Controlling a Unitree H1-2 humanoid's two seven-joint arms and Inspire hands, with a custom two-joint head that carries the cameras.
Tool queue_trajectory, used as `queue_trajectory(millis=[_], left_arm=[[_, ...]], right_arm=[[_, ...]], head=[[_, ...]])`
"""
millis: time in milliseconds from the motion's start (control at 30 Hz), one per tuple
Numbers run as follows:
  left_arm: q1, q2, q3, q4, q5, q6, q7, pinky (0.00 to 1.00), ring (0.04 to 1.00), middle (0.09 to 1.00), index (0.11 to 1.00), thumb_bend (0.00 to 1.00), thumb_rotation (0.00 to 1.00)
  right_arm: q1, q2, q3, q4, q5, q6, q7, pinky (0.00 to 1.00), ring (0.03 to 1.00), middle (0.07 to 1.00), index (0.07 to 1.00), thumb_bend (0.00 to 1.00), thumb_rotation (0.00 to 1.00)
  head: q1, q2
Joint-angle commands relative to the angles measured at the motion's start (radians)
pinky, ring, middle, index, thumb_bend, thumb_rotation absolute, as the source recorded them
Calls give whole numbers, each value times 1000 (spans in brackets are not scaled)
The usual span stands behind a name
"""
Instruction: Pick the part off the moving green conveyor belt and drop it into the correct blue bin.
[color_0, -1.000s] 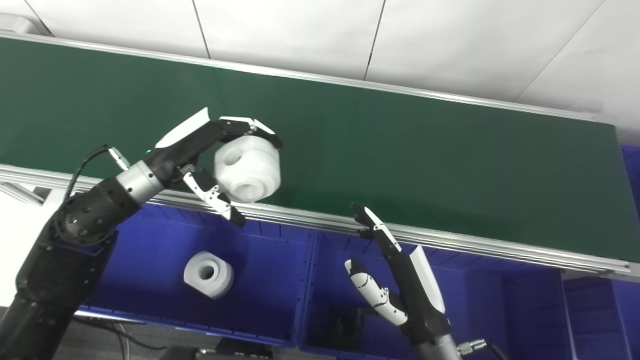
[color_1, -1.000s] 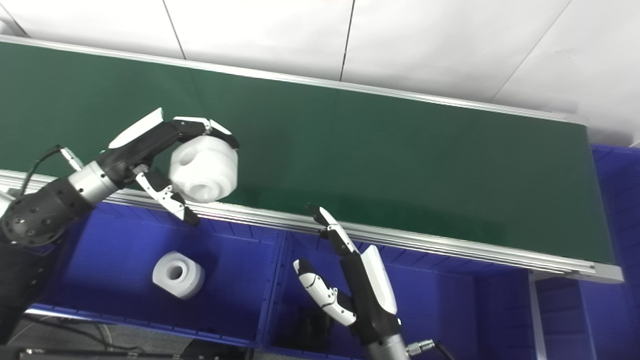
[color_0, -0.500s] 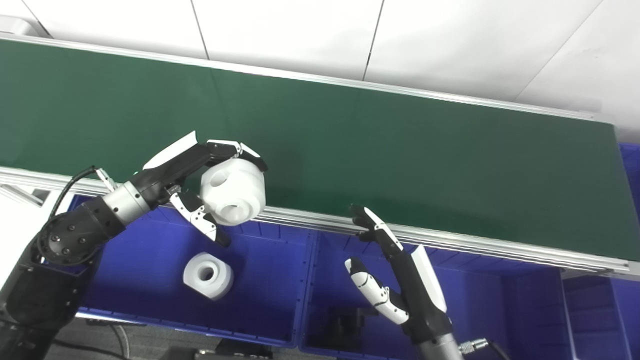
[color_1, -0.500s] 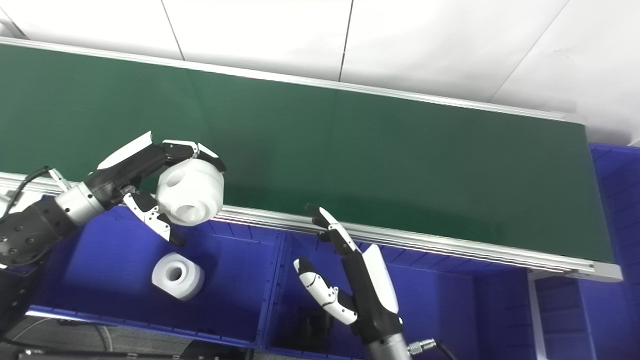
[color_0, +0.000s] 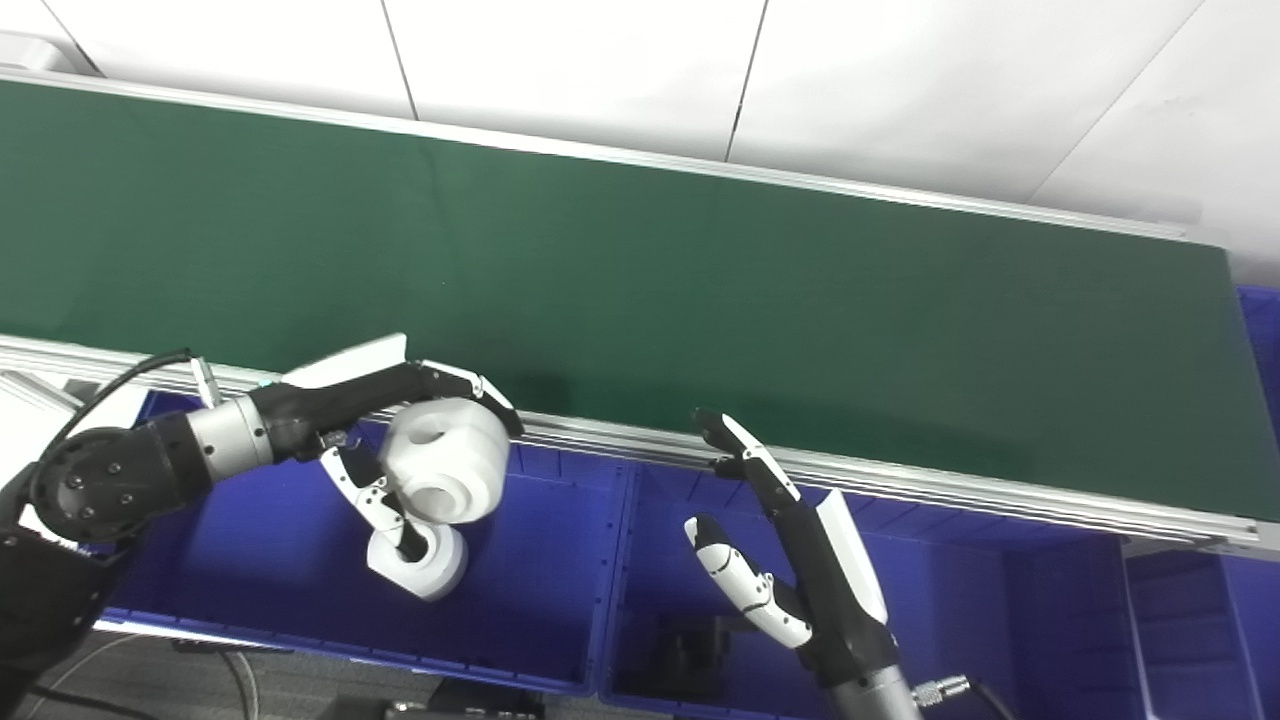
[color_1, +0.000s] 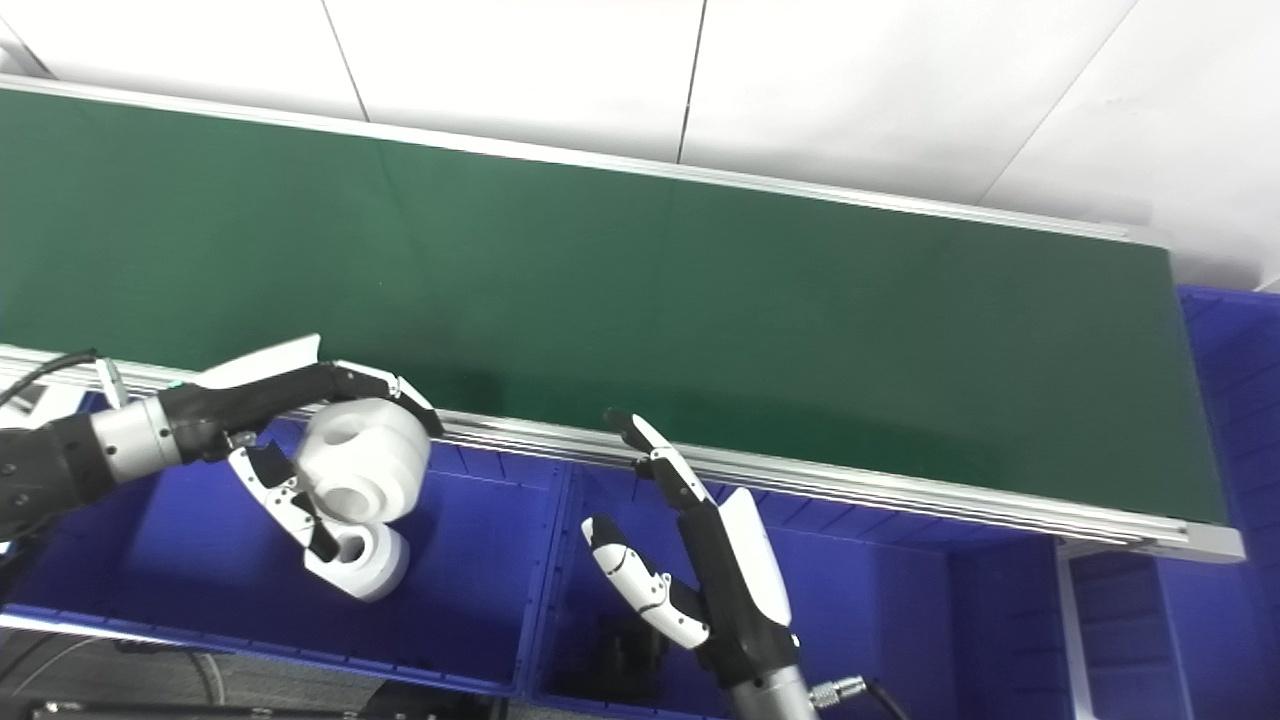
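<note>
My left hand (color_0: 385, 430) is shut on a white round part with holes (color_0: 445, 472) and holds it above the left blue bin (color_0: 250, 560), just in front of the conveyor's metal rail. A second white part (color_0: 425, 565) lies on that bin's floor, partly hidden by the held one. The green conveyor belt (color_0: 700, 290) carries no part. My right hand (color_0: 790, 570) is open, fingers spread and pointing up, above the middle blue bin (color_0: 920, 600).
A dark object (color_0: 690, 650) lies at the bottom of the middle bin. Another blue bin (color_0: 1200, 640) stands at the right, under the belt's end. The aluminium rail (color_0: 950, 480) runs along the belt's near edge, above the bins.
My left hand has carried the white part down and towards me, off the belt and over the rail, to above the left bin. The right hand has barely moved.
</note>
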Motion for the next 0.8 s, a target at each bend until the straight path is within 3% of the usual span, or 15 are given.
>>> queue_trajectory(millis=[0,167,333,467,633,767], left_arm=[[-14,2,4,-18,-27,-22,10,869,943,945,895,623,441],[-6,-16,1,-10,-33,-33,16,909,948,954,909,665,531],[-12,-56,-23,80,17,-98,33,943,953,947,912,682,506],[-18,-64,-47,113,37,-100,29,858,933,934,902,695,475],[-13,-62,-56,95,1,-84,23,824,908,926,903,695,494],[8,-85,-34,68,-36,-95,59,742,815,832,805,649,448]], right_arm=[[14,9,4,-23,11,-4,-6,842,901,910,902,324,784],[22,5,2,-20,19,-10,-7,825,890,911,904,325,773],[17,6,3,-22,19,-9,-4,822,888,910,901,317,771],[19,4,2,-31,18,1,0,835,896,910,903,319,769],[18,3,-1,-32,20,1,1,837,898,910,903,314,756],[16,6,-2,-30,17,1,-2,838,900,909,901,318,762]], head=[[1,-3],[0,-1],[-10,1],[-14,1],[-13,-1],[-39,0]])
